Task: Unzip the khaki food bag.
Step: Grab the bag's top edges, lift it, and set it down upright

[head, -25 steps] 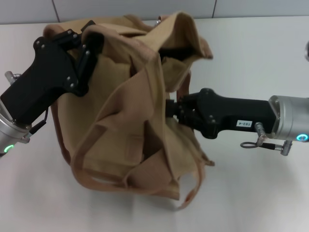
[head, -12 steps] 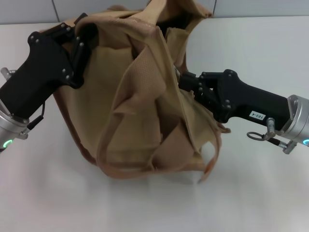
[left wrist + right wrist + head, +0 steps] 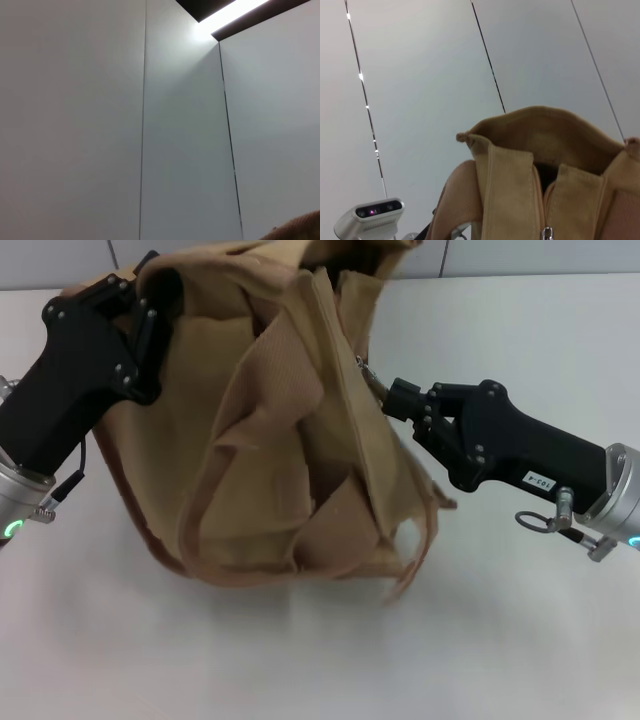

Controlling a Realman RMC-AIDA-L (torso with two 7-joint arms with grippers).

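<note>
- While our right gripper [image 3: 392,398] is pinched together at the side of the bag [image 3: 270,440], on what we take to be the zipper pull, its tip sits just beside a small silver glint on the fabric edge; the pull itself is too small in the head view to confirm.
- Our left gripper [image 3: 150,295] is buried in the bag's upper far corner on the opposite side; it looks clamped on the canvas there, though the fingertips are hidden by cloth, so we judge the grip from how the fabric bunches around it.
- Between the two grippers the bag is held up off the white table [image 3: 520,640], crumpled and tilted, with its folds and a brown-trimmed handle [image 3: 415,540] drooping toward the surface.
- Seen from the right wrist, the top of the bag gapes: a dark opening [image 3: 547,175] shows between two canvas edges, and a silver zipper pull [image 3: 547,233] sits at the lowest visible point of that split.
- From that gap we judge the zipper to be partly open, perhaps well along, but we cannot see the whole track, so how much is left closed is unclear.
- What remains, as we read it, is to carry the pull to the end of its run while the left side keeps the fabric taut.
- Our left wrist view shows only wall panels and a sliver of tan cloth [image 3: 295,230], so it adds nothing on progress.
</note>
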